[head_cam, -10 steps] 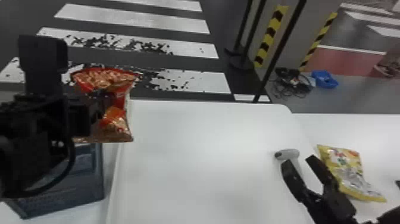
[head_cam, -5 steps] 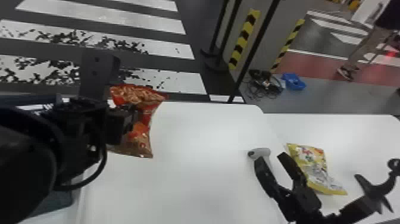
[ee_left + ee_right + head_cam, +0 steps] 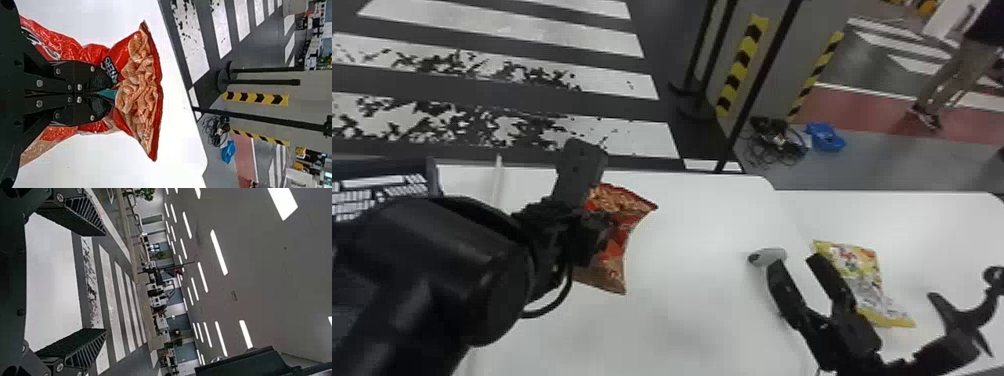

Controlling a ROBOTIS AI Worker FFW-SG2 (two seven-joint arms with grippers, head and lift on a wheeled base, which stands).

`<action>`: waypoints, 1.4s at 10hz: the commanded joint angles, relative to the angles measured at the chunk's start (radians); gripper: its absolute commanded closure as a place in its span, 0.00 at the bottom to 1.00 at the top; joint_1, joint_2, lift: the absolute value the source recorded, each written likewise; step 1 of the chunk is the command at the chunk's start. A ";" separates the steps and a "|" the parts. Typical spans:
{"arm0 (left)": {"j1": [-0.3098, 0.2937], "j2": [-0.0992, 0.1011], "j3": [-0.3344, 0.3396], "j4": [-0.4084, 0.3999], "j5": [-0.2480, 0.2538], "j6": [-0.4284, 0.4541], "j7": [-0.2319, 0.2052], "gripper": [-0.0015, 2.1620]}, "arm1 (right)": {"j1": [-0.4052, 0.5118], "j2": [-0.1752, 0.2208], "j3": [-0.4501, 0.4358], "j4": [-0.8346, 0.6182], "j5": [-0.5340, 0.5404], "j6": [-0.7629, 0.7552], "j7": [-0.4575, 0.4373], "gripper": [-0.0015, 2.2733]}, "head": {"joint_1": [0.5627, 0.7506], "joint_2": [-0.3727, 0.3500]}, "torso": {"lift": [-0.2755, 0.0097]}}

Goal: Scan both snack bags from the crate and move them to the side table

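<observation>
In the head view my left gripper (image 3: 589,237) is over the left part of the white table, holding the red snack bag (image 3: 614,260). The left wrist view has the left gripper (image 3: 107,94) shut on the crinkled middle of the red bag (image 3: 141,90). My right gripper (image 3: 794,262) stands open with nothing between its fingers, beside the grey-white scanner (image 3: 769,256); its spread fingers also frame the striped floor in the right wrist view. A yellow snack bag (image 3: 867,292) lies on the side table (image 3: 947,225). Part of the dark crate (image 3: 433,177) shows at far left.
The white main table (image 3: 702,225) adjoins the side table on the right. A black hooked part (image 3: 962,315) rises at the right, near the yellow bag. Beyond the tables are dark posts, striped barriers (image 3: 742,65), cables and a blue item (image 3: 825,136) on the floor.
The head view has turned to the right. My left gripper has carried the red bag rightward, away from the crate. My right gripper remains open beside the scanner.
</observation>
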State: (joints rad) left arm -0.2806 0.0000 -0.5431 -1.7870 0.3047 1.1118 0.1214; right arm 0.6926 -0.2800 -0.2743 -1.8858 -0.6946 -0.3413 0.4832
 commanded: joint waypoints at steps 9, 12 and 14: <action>-0.049 -0.003 -0.090 0.252 0.073 -0.146 -0.278 0.98 | -0.012 0.008 -0.006 -0.002 -0.005 0.012 -0.006 0.06 | 0.70 0.03 | 0.63; -0.089 -0.003 -0.090 0.348 0.099 -0.210 -0.367 0.98 | -0.013 0.013 -0.002 -0.002 -0.005 0.006 -0.006 0.06 | 0.70 0.03 | 0.63; -0.109 -0.003 -0.129 0.391 0.079 -0.220 -0.362 0.98 | -0.019 0.016 0.000 -0.002 -0.005 0.009 -0.006 0.06 | 0.70 0.03 | 0.63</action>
State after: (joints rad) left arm -0.3838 0.0000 -0.6576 -1.4076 0.3931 0.8941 -0.2416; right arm 0.6753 -0.2643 -0.2747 -1.8884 -0.6995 -0.3343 0.4771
